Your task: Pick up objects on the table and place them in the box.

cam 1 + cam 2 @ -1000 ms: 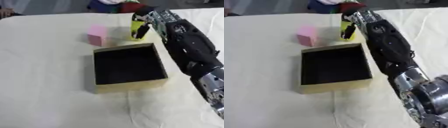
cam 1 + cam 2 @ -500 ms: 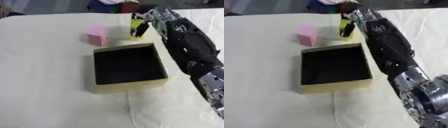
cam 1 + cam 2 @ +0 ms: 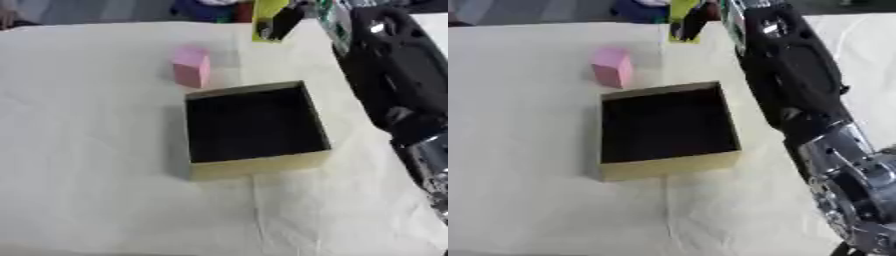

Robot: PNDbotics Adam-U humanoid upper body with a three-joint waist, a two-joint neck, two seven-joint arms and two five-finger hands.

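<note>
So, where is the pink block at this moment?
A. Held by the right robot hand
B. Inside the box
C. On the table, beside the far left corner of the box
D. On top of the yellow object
C: the pink block stands on the cloth just beyond the far left corner of the box, whose dark inside shows nothing in it, while the right robot hand holds the yellow object instead.

No legible text or labels

table cover: cream cloth (image 3: 87, 165), pretty wrinkled, with a fold line running down toward the near edge
far edge: dark blue and red stuff (image 3: 206, 9), too blurry to make out
background: greyish strip behind the cloth
</note>
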